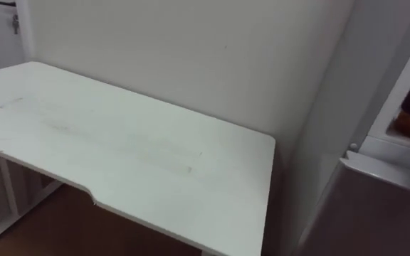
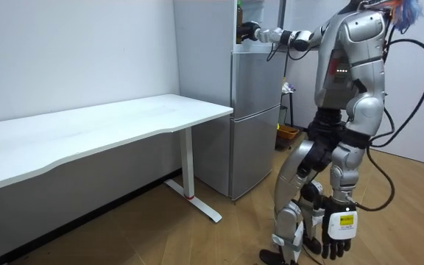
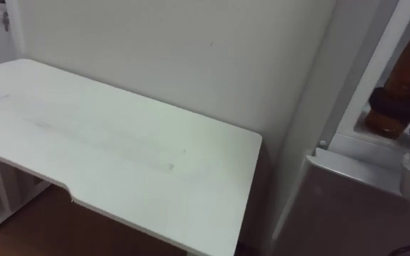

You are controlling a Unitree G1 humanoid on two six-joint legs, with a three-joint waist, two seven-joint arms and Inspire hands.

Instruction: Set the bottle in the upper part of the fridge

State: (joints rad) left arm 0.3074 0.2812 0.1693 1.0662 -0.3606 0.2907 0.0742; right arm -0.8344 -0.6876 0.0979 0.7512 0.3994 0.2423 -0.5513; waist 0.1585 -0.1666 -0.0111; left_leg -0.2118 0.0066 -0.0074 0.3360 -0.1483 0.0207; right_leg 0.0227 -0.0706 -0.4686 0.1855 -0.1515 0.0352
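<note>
Right robot hand (image 3: 389, 101) is at the bottle (image 3: 408, 71) inside upper fridge (image 3: 361, 151).

Your right arm is stretched out forward at about shoulder height, elbow nearly straight, right hand (image 2: 250, 31) at the far end of the reach. Left arm hangs straight down beside the leg, left hand (image 2: 341, 230) low, its back toward the room camera, fingers relaxed, pointing down, holding nothing. You're standing upright, knees slightly bent.
</note>
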